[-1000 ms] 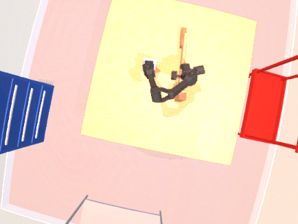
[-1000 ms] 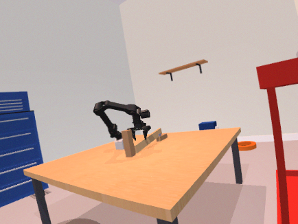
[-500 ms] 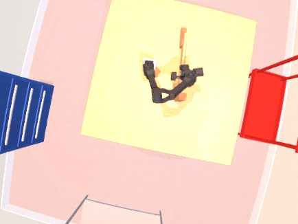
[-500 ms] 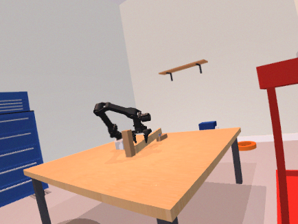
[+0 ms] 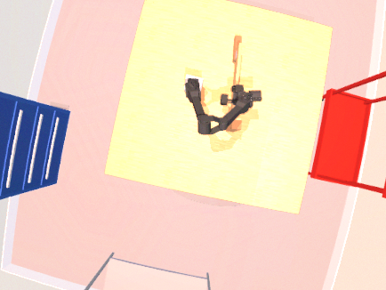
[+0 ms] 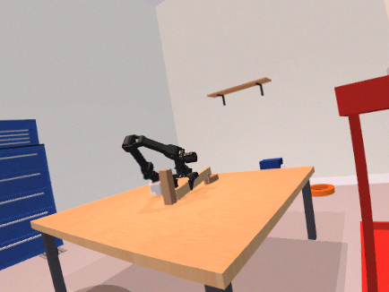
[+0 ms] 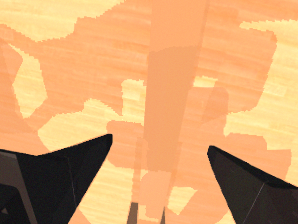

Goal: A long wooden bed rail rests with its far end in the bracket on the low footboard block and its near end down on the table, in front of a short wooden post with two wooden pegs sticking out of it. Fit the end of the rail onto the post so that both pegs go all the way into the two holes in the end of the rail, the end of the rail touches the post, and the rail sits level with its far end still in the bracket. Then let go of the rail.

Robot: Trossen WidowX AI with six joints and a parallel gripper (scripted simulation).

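Observation:
The wooden rail (image 5: pixel 237 73) (image 6: pixel 200 177) (image 7: pixel 172 75) stands on edge, its far end at the low footboard block (image 5: pixel 237 40) (image 6: pixel 212 179). Its near end is low, close behind the short upright post (image 5: pixel 234 125) (image 6: pixel 168 188). Whether it touches the post, and where the pegs are relative to its holes, cannot be told. My gripper (image 6: pixel 184 184) (image 7: pixel 159 143) is open and empty, pointing down over the near part of the rail. In the wrist view the rail runs between the widely spread fingers, with a gap on each side.
The arm's pale base (image 6: pixel 156 188) stands on the table (image 5: pixel 151 133) (image 6: pixel 215 228) beside the rail. The post rises close to the gripper. A blue drawer cabinet (image 5: pixel 27 147) (image 6: pixel 22 193) and a red frame (image 5: pixel 341 138) (image 6: pixel 358 170) stand off the table.

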